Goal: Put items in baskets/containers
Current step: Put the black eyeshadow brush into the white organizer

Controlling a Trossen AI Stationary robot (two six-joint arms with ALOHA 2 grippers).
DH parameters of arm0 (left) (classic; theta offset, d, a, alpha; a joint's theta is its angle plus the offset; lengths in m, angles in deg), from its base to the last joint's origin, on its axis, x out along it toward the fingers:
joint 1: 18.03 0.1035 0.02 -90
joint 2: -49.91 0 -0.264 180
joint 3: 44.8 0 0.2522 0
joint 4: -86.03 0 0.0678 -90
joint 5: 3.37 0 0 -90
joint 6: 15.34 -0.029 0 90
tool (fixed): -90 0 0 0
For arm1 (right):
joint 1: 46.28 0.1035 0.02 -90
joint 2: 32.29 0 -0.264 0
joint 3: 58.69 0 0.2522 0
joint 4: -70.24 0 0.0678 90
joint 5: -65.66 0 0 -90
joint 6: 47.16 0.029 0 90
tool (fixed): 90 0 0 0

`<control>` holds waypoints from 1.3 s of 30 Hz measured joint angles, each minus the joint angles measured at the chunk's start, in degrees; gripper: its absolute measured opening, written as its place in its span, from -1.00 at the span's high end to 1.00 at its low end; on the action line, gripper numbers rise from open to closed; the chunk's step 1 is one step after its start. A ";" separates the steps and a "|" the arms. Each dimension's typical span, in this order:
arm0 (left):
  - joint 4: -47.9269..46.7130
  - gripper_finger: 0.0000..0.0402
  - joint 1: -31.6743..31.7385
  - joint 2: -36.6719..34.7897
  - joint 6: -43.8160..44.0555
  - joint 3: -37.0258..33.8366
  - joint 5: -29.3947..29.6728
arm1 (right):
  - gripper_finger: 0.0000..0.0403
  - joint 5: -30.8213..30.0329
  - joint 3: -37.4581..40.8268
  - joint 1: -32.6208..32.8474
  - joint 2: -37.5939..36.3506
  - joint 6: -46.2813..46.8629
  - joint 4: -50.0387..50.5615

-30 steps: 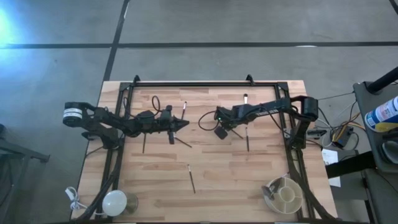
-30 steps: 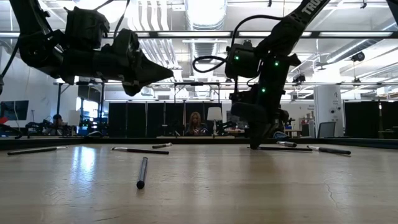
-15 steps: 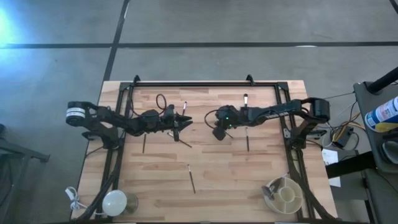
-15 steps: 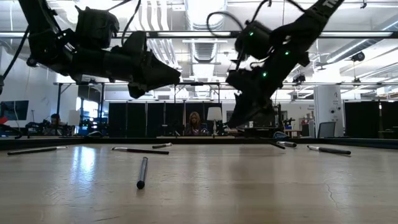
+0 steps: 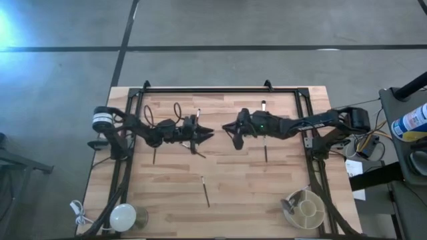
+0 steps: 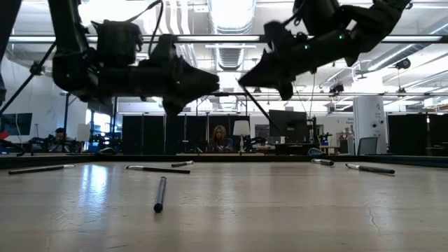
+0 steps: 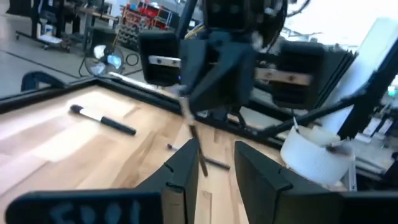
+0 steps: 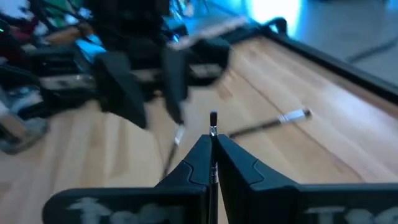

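Both arms hang above the middle of the wooden table (image 5: 233, 187), tips facing each other with a small gap between them. The right gripper (image 8: 213, 155) has its fingers pressed together on a thin makeup brush (image 8: 214, 127), whose dark slender handle slants down and back beneath the gripper. The left gripper (image 7: 214, 163) has its fingers spread apart with nothing between them; the held brush hangs just in front of that gap, apart from it.

Other brushes lie flat on the pale planks: one dark-handled brush (image 5: 206, 191) alone nearer the front edge, another (image 5: 265, 153) under the right arm, and a short one with a pale tip (image 5: 263, 104) by the far rail. From table height a dark pencil-like brush (image 6: 160, 194) lies closest.

The round cream tub (image 5: 305, 209) sits at the front right corner, divided around a central cup; dark brush ends poke from its left compartment. A glossy white dome (image 5: 123, 216) sits at the front left corner.
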 joint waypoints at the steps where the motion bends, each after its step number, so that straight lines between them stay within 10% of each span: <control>1: -0.09 0.51 -0.09 0.33 0.73 0.67 0.00 | 0.94 0.06 0.04 0.38 -0.03 -0.40 -1.66; 27: -0.55 0.49 -3.02 0.86 -2.69 8.29 0.02 | 0.94 -0.38 -0.12 4.11 2.66 -2.83 -25.51; 39: -1.59 0.94 -3.08 0.84 -3.55 8.65 -0.66 | 0.92 -0.53 -0.18 4.35 0.43 -2.89 -19.00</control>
